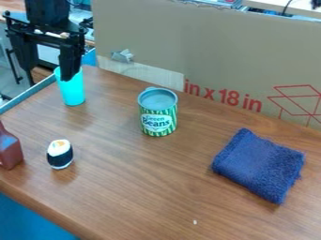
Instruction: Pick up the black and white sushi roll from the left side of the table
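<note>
At the upper left, the black gripper (48,74) hangs open with nothing between its fingers. Its right finger overlaps the rim of a cyan cup (72,91); whether they touch, I cannot tell. The cup stands upright near the table's back left corner. A green-striped can (158,119) stands upright around the middle of the table's back half. Toward the left front is a sushi roll (60,154) with a white top and dark wrap. Part of a brown-red bottle (9,151) shows at the left edge. A folded dark blue cloth (260,164) lies at the right.
The wooden table (150,187) has a small white speck (195,222) near its front. A tall cardboard panel (219,56) with red markings rises along the back edge, with a bit of grey tape (123,56) on it. A blue-grey edge (26,94) borders the table's left side.
</note>
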Motion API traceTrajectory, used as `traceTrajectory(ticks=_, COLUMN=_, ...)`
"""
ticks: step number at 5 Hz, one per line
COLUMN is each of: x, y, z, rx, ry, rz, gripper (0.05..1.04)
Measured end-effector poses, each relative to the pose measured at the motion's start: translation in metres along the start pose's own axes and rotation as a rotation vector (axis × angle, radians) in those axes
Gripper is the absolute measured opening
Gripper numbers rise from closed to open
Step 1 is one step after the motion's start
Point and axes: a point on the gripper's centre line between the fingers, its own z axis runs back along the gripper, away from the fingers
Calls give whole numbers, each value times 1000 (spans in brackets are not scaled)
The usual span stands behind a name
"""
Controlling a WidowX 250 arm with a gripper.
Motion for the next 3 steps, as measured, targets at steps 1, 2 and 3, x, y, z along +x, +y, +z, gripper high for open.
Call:
traceTrajectory(ticks=1, x=-1, y=-1, z=-8, rx=-1, ry=21, rz=-3, gripper=1001)
traceTrajectory(ticks=2, x=-5, y=-2, z=-29, rx=11, ry=11, rz=-27, gripper=1001)
traceTrajectory(ticks=3, x=-6, y=-5, z=-47, rx=-17, ry=22, rz=-88, gripper=1001)
